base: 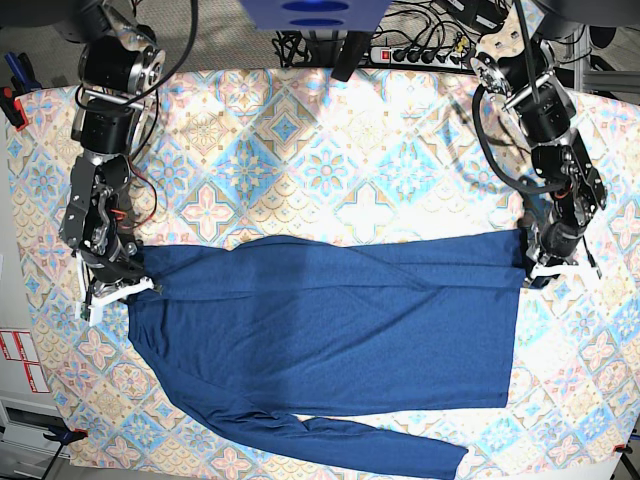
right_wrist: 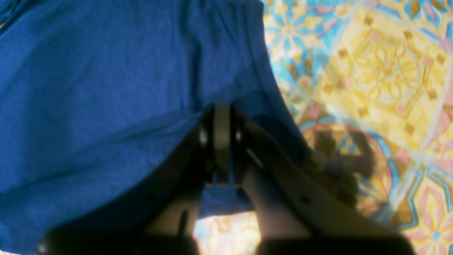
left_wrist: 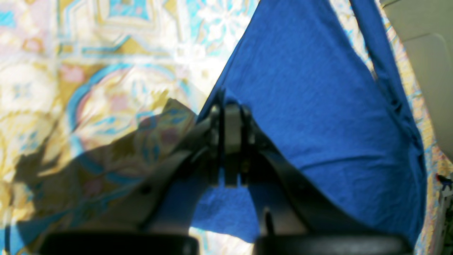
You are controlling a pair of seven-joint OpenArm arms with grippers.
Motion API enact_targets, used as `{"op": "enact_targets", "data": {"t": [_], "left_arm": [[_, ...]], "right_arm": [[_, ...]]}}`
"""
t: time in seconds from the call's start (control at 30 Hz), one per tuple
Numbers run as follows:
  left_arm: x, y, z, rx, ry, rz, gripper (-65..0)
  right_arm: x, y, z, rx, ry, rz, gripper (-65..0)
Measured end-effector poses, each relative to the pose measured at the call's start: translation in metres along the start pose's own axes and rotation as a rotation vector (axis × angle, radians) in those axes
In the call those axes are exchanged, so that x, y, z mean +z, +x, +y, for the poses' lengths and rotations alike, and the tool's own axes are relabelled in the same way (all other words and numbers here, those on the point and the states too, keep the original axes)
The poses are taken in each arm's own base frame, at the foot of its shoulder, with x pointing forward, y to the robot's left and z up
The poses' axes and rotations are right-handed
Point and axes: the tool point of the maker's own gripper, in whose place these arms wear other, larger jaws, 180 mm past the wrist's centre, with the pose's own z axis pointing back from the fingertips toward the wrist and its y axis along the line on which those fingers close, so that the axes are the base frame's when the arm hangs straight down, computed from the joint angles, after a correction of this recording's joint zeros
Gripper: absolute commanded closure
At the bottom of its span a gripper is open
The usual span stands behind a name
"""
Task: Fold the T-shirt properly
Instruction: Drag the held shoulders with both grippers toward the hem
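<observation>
Across the middle of the pastel blue, pink and yellow diamond-patterned cloth you are seeing the plain dark blue long-sleeved knit T-shirt lying spread out, its body running wide from one arm to the other in the base view. One long sleeve is trailing along the near edge toward the lower right of that view, and a fold line is crossing the upper part of the body where fabric is lying doubled over.

Your left gripper is sitting at the shirt's edge on the right of the base view. Looking through the left wrist camera, you are finding the left gripper with its jaws pressed together on a raised fold of blue fabric, the cloth tenting up to the fingertips and falling away below them. The patterned cloth is showing bright beside it, with the gripper's shadow lying across it.

Your right gripper is sitting at the opposite edge of the shirt, on the left of the base view. Through the right wrist camera you are seeing the right gripper likewise clamped on a pinch of the blue knit, the fabric drawing up into a ridge at the jaws.

Beyond the far edge of the cloth, a blue and black object is showing between the two arms.
</observation>
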Motion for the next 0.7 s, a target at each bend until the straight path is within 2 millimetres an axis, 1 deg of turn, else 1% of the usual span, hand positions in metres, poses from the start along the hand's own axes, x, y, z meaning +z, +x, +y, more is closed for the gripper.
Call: {"op": "enact_targets", "data": {"t": [0.17, 0.3, 0.37, 0.4, 0.43, 0.5, 0.53, 0.6, 0.63, 0.67, 0.7], "left_arm": [[-0.002, 0.006, -0.006, 0.003, -0.011, -0.013, 0.0], [-0.006, 0.016, -0.016, 0.005, -0.029, -0.031, 0.0], [-0.007, 0.019, -0.02, 0.006, -0.038, -0.037, 0.0], [-0.008, 0.019, -0.02, 0.007, -0.037, -0.036, 0.0], [-0.009, 0.018, -0.02, 0.011, -0.038, -0.033, 0.0], [-0.012, 0.018, -0.016, 0.027, -0.028, -0.051, 0.0], [-0.014, 0.016, -0.013, 0.039, -0.023, -0.064, 0.0], [-0.02, 0.003, -0.008, 0.052, -0.005, -0.039, 0.0], [-0.022, -0.005, -0.006, 0.038, 0.001, -0.012, -2.0], [-0.024, -0.011, -0.007, 0.018, 0.0, 0.015, -5.4], [-0.024, -0.012, -0.008, 0.008, -0.001, 0.022, -9.5]], "right_arm": [[-0.001, 0.01, 0.004, 0.004, 0.008, -0.018, -0.6], [-0.003, 0.017, 0.007, 0.003, 0.013, -0.029, -0.7], [-0.004, 0.029, 0.009, -0.001, 0.017, -0.069, -0.7], [-0.006, 0.031, 0.008, -0.008, 0.016, -0.079, -0.7], [-0.008, 0.029, 0.006, -0.014, 0.013, -0.075, -0.7], [-0.013, 0.013, 0.002, -0.029, 0.005, -0.035, -2.8], [-0.016, 0.001, 0.0, -0.035, 0.0, -0.004, -4.8], [-0.016, -0.015, -0.004, -0.039, -0.012, 0.029, -10.3], [-0.015, -0.017, -0.005, -0.039, -0.014, 0.032, -12.6], [-0.015, -0.017, -0.005, -0.038, -0.015, 0.032, -14.7], [-0.015, -0.014, -0.005, -0.037, -0.013, 0.027, -16.3]]}}
